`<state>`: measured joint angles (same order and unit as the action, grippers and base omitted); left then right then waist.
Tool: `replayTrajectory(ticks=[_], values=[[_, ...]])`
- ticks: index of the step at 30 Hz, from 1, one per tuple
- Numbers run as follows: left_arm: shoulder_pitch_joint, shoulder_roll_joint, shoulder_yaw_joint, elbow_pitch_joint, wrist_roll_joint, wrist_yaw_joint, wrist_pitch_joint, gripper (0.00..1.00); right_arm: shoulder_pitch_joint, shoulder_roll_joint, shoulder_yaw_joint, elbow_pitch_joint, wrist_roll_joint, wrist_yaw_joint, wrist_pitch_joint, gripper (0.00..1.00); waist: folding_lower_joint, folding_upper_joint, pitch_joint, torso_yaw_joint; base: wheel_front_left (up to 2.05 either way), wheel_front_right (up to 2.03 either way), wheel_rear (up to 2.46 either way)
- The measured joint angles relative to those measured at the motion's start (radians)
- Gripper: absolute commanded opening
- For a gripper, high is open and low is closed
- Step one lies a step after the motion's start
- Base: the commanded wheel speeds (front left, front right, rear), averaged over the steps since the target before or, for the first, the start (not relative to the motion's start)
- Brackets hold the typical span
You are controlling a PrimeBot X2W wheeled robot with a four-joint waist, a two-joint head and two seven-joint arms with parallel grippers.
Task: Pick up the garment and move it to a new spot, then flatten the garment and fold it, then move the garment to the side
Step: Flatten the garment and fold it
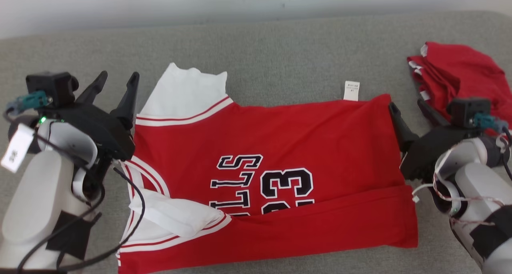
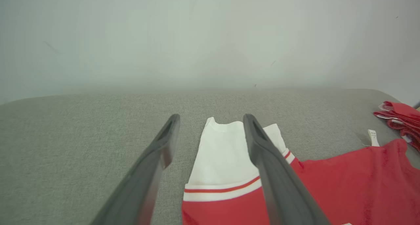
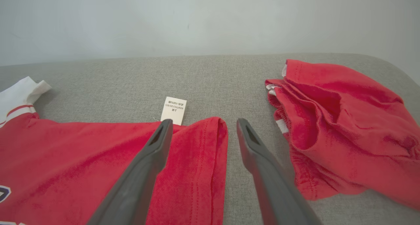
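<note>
Head view. Red jersey [image 1: 280, 146] spread sideways across grey cushion [image 1: 280, 42], print up, near long edge already turned over onto the body. Near sleeve [image 1: 176, 216] tucked in at the near-left corner. Far sleeve [image 1: 186, 92] lying out flat, care label [image 1: 351, 91] poking past the far edge. Left gripper [image 1: 120, 76] just beside the far sleeve, right gripper [image 1: 407, 104] at the hem corner [image 1: 380, 104]. Both spread wide and empty. Second red garment [image 1: 460, 72] bunched at far right, apart from the jersey.

Left wrist view. Fingers wide apart above the cushion, far sleeve ahead and between them, nothing pinched.

Right wrist view. Fingers wide apart, hem corner between them, care label just beyond the left fingertip. Touching cloth or not: cannot tell.

Judged: folding step in hand, first lengthwise fold done. Next calls for dropping both grippers onto the far edge and pinching far sleeve and hem corner together. Then carrying that edge evenly toward the near side, clear of the second red garment.
</note>
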<state>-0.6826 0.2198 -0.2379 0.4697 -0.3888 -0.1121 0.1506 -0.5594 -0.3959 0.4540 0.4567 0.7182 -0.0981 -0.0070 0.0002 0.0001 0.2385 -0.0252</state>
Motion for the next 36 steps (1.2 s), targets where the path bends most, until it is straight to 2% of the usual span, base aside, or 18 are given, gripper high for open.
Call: replayTrajectory(ticks=[14, 24, 25, 26, 27, 28, 29, 30, 36], values=[[-0.231, 0.032, -0.050, 0.207, -0.023, -0.013, 0.069, 1.00, -0.189, 0.041, 0.028, 0.103, -0.027, 0.000, 0.061, 1.00, 0.0000, 0.0001, 0.150, -0.022, 0.00, 0.00, 0.00], [-0.289, 0.029, -0.107, 0.336, -0.048, -0.013, 0.069, 1.00, -0.254, 0.067, 0.046, 0.152, -0.041, 0.009, 0.078, 1.00, -0.0001, 0.0000, 0.246, -0.039, 0.00, 0.00, 0.00], [-0.289, 0.029, -0.107, 0.346, -0.058, -0.013, 0.067, 1.00, -0.263, 0.068, 0.048, 0.154, -0.043, 0.012, 0.078, 0.67, -0.0002, 0.0000, 0.253, -0.041, 0.00, 0.00, 0.00], [-0.292, 0.029, -0.114, 0.351, -0.064, -0.013, 0.059, 1.00, -0.270, 0.068, 0.049, 0.157, -0.043, 0.015, 0.077, 0.40, -0.0001, 0.0000, 0.260, -0.043, 0.00, 0.00, 0.00], [-0.301, 0.029, -0.124, 0.358, -0.066, -0.013, 0.056, 0.56, -0.272, 0.068, 0.049, 0.162, -0.043, 0.019, 0.077, 0.27, -0.0002, -0.0001, 0.266, -0.045, 0.00, 0.00, 0.00], [-0.313, 0.028, -0.134, 0.362, -0.072, -0.012, 0.054, 0.40, -0.272, 0.068, 0.049, 0.166, -0.043, 0.019, 0.077, 0.07, -0.0003, -0.0001, 0.272, -0.047, 0.00, 0.00, 0.00], [-0.323, 0.027, -0.139, 0.368, -0.078, -0.012, 0.049, 0.12, -0.273, 0.068, 0.051, 0.173, -0.044, 0.025, 0.077, 0.00, -0.0003, -0.0002, 0.276, -0.048, 0.00, 0.00, 0.00], [-0.333, 0.027, -0.150, 0.379, -0.077, -0.012, 0.040, 0.00, -0.276, 0.068, 0.051, 0.182, -0.044, 0.029, 0.075, 0.00, -0.0003, -0.0001, 0.279, -0.048, 0.00, 0.00, 0.00], [-0.353, 0.012, -0.220, 0.409, -0.076, -0.013, 0.005, 0.00, -0.290, 0.067, 0.057, 0.214, -0.050, 0.042, 0.058, 0.00, -0.0003, -0.0001, 0.275, -0.033, 0.00, 0.00, 0.00]])
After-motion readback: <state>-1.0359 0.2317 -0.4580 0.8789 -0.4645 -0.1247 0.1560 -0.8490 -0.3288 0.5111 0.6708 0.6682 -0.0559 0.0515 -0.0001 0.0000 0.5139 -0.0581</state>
